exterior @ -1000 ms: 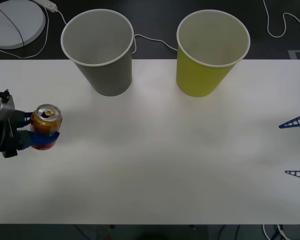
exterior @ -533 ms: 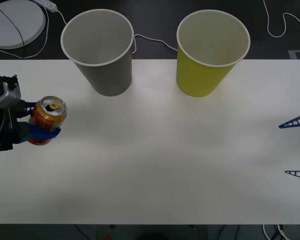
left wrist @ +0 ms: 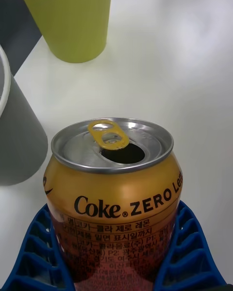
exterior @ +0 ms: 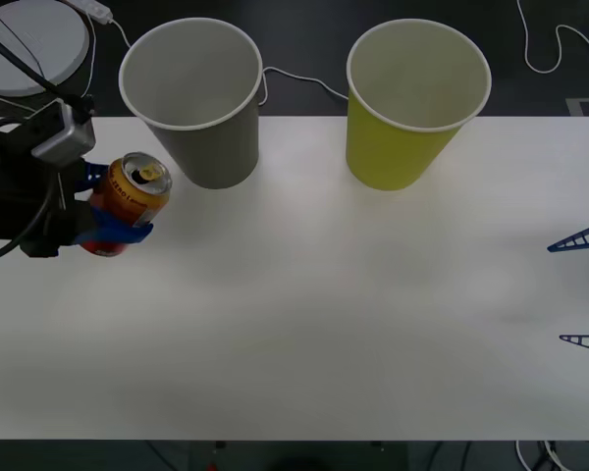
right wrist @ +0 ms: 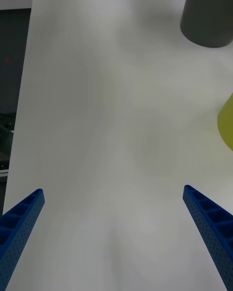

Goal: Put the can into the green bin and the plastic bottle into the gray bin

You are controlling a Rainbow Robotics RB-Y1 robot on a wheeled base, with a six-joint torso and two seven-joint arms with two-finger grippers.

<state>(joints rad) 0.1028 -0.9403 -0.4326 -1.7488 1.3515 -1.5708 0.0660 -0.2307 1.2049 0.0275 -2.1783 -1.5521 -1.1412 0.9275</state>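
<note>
This is looking like a robotics lab or test room rather than a home. A bare white desk (exterior: pixel 304 324) is standing over a dark floor, where loose white cables (exterior: pixel 555 44) are trailing beyond its far edge. A round white device (exterior: pixel 29 39) is lying on the floor at the far left, with a cord running across it.

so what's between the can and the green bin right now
In the front view the gray bin stands partly between the can, held in the left hand, and the green bin. Past it, only bare white table.
</note>
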